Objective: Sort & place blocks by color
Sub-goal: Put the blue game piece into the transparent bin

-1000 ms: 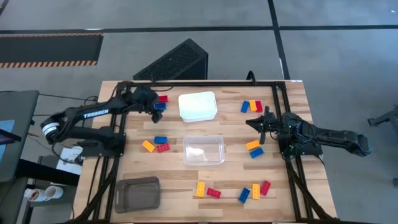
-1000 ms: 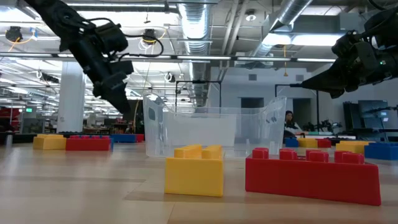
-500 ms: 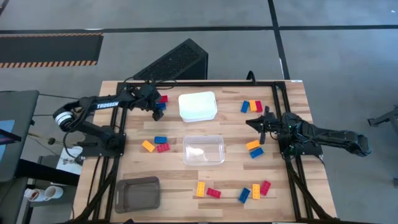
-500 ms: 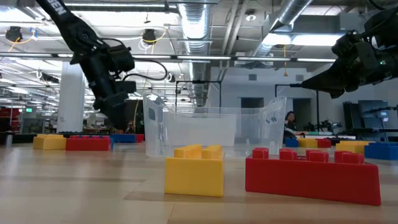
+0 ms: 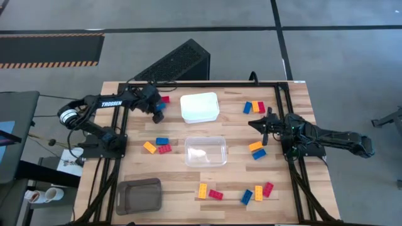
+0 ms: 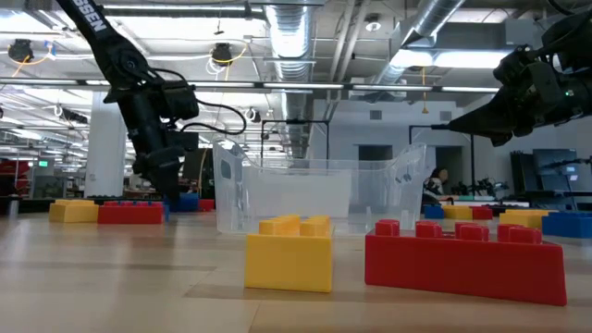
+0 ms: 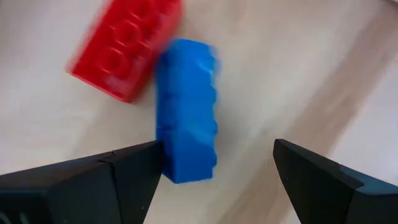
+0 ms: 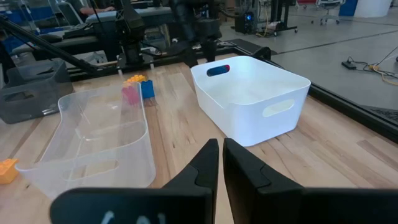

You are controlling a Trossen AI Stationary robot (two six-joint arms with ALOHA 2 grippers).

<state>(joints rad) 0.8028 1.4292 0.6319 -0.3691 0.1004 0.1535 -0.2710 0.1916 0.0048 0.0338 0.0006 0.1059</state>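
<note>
My left gripper (image 7: 217, 168) is open and low over the table's far left part (image 5: 156, 109), beside the white tray (image 5: 200, 107). A blue block (image 7: 186, 106) lies on its side on the wood between its fingers, close to one of them, with a red block (image 7: 124, 50) just beyond it. In the low view the left gripper (image 6: 171, 190) reaches almost down to the tabletop. My right gripper (image 5: 259, 123) is shut and hangs above the table's right part, holding nothing. Other red, blue and yellow blocks lie scattered on the table. My left gripper comes from above, pointing down, with its fingers across the blue block's end (image 7: 186, 168). One finger (image 7: 134, 174) stands right against the block's side; I cannot tell whether it touches. The block lies on its side on the table.
A clear tray (image 5: 205, 150) sits mid-table and a grey tray (image 5: 139, 194) at the near left corner. Block clusters lie far right (image 5: 254, 107), right of the clear tray (image 5: 256, 149), left of it (image 5: 157, 145) and along the near edge (image 5: 239, 193).
My left gripper has come down toward the table, settling around the blue block beside the red one. The right arm has kept still.
</note>
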